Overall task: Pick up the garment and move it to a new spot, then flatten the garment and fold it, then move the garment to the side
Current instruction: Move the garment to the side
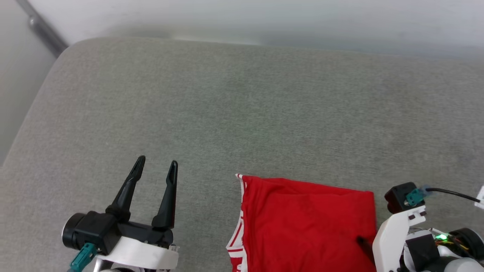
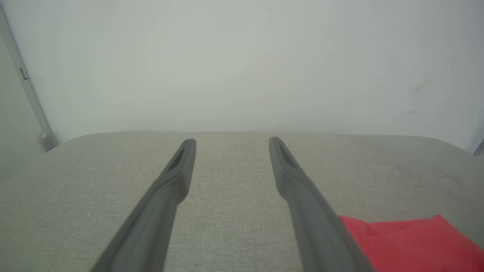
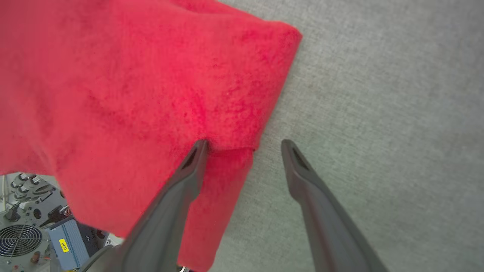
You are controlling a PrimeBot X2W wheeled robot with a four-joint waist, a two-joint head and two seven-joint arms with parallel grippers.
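Near edge of the desk (image 1: 227, 94), right of centre: the garment (image 1: 310, 223) lies as a compact red rectangle, with striped trim along its left side. No lettering shows from my head camera. Its near part runs out of frame below. In the right wrist view the cloth hangs past the desk's lip, with the robot's base visible beneath it.

Left end effector (image 1: 157, 163): fingers spread, nothing between them, over bare grey fabric well to the left of the garment. Not touching it.

Right end effector (image 3: 245, 143): fingers spread, straddling the garment's right edge. One fingertip (image 3: 189, 166) sits on the red cloth at a layered corner; the other is over bare desk just beside it. No pinch that I can see.

My read: folding looks done, with layers stacked and edges fairly square, so the step in hand is the last one, shifting the bundle aside.

Next move, as I judge it: close the right fingers on all layers at that edge, not only the top ply, or the fold may peel open when dragged. Bringing the left end effector across to the trim side would let me carry the bundle level. Watch the overhang; it could slide off the near lip.
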